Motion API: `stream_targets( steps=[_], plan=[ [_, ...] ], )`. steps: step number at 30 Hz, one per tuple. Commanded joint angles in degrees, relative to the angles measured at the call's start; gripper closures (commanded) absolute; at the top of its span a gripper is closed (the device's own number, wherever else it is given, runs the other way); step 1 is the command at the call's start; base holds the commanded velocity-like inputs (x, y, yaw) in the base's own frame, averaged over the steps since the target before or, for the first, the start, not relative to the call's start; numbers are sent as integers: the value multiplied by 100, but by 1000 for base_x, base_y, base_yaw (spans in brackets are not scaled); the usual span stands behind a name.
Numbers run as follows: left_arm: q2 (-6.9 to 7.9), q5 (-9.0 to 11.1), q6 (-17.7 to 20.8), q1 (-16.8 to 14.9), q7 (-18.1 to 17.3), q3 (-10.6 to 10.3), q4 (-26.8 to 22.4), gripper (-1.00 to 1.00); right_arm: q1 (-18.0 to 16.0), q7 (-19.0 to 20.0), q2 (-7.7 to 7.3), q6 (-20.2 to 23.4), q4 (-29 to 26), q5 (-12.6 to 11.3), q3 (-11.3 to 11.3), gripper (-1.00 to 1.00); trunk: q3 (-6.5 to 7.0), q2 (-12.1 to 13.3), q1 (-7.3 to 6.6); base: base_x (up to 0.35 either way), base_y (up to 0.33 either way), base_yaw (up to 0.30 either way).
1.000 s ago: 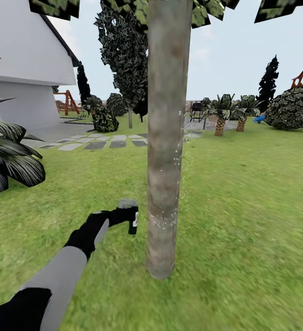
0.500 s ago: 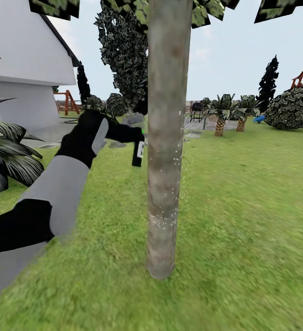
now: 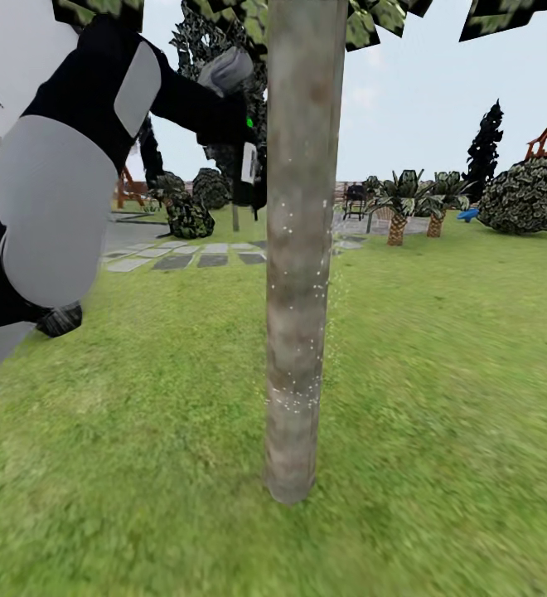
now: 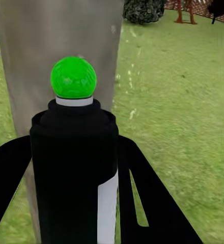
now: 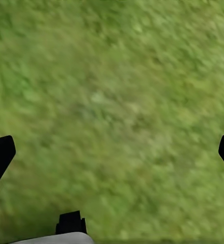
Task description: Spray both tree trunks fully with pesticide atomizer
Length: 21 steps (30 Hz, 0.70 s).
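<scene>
On the lawn, close to the tree trunk: left gripper clamped on the pesticide atomizer, lifted within a second from near the trunk's foot to high beside it, nozzle just off the bark. White droplets speckling mid-trunk; upper stretch likely next. Right gripper spread wide over grass. Beyond, paving stones and palms.
</scene>
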Motion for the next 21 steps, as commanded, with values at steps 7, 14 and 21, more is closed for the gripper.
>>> stream_targets(
  steps=[7,14,21],
  plan=[
    [-133,24,6,-61,-9,101,63,100,0,0,0,0,0,-2,0,-100,0,1,0,0,0,0],
    [-197,1285,0,-61,-11,192,56,100,0,0,0,0,0,1,0,-100,0,1,0,0,0,0],
    [-197,1197,-16,-61,31,170,72,100,0,0,0,0,0,2,0,-100,0,1,0,0,0,0]
  ],
)
